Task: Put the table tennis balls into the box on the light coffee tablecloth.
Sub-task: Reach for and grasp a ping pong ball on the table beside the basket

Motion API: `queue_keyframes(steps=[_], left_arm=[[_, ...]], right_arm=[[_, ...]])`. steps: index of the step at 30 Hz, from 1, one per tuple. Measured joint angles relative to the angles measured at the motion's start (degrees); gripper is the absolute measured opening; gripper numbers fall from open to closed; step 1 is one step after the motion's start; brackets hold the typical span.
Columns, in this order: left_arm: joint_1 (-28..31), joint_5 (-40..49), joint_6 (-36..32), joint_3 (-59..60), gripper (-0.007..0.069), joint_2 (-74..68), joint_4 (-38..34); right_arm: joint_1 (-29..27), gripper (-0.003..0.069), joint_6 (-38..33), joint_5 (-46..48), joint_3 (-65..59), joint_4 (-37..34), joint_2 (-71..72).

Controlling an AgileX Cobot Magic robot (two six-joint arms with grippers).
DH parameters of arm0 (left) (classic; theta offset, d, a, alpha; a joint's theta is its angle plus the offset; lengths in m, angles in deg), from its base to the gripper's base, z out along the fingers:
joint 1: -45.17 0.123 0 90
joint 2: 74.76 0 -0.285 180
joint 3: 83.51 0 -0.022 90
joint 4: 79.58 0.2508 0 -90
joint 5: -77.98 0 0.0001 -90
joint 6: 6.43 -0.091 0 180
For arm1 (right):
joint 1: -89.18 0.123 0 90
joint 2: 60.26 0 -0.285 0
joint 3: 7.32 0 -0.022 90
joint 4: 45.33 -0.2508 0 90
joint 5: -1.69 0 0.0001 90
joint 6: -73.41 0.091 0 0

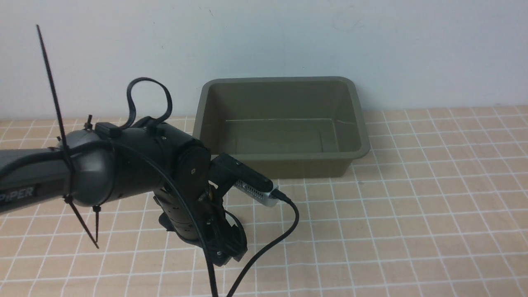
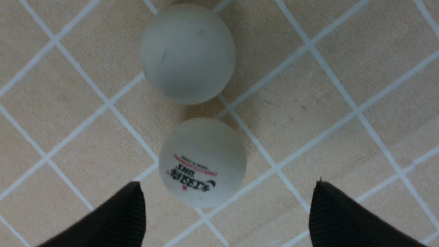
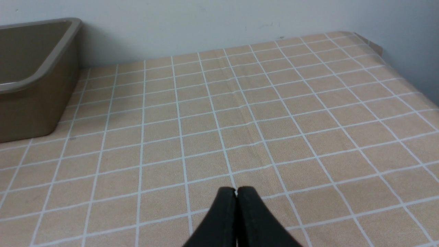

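Two white table tennis balls lie side by side on the light coffee tablecloth [image 2: 343,68] in the left wrist view: a plain ball [image 2: 188,53] and a ball with a dark printed logo [image 2: 203,162]. My left gripper [image 2: 228,192] is open just above them, and the logo ball sits between its black fingertips [image 2: 128,212], nearer one. In the front view the left arm [image 1: 181,194] points down and hides the balls. The olive-green box [image 1: 354,123] stands behind it, with nothing inside. It also shows in the right wrist view [image 3: 34,85]. My right gripper [image 3: 236,192] is shut and empty over the cloth.
A white wall rises just behind the box. The left arm's black cable [image 1: 268,247] trails over the cloth in front. The cloth's far edge and corner [image 3: 363,37] show in the right wrist view.
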Motion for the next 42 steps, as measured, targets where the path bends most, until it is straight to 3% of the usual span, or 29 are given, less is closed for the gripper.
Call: queue_keyframes(steps=[9, 28, 31, 37, 42], left_arm=[[2.65, -2.28, -0.53, -0.28, 0.054, -1.02, 0.07], [2.73, -4.05, -1.02, -0.39, 0.0538, -5.68, -0.29], [2.73, -4.05, -1.02, -0.39, 0.0515, -6.05, -0.29], [2.73, -4.05, -1.02, -0.39, 0.0325, -6.3, -0.29], [2.73, -2.15, -1.02, -0.57, 0.0319, -6.3, -0.29]], right_arm=[[0.0, -0.0015, 0.0, 0.0, 0.0, 0.0, 0.0], [0.0, -0.0015, 0.0, 0.0, 0.0, 0.0, 0.0], [0.0, -0.0015, 0.0, 0.0, 0.0, 0.0, 0.0], [0.0, -0.0015, 0.0, 0.0, 0.0, 0.0, 0.0], [0.0, -0.0015, 0.0, 0.0, 0.0, 0.0, 0.0]])
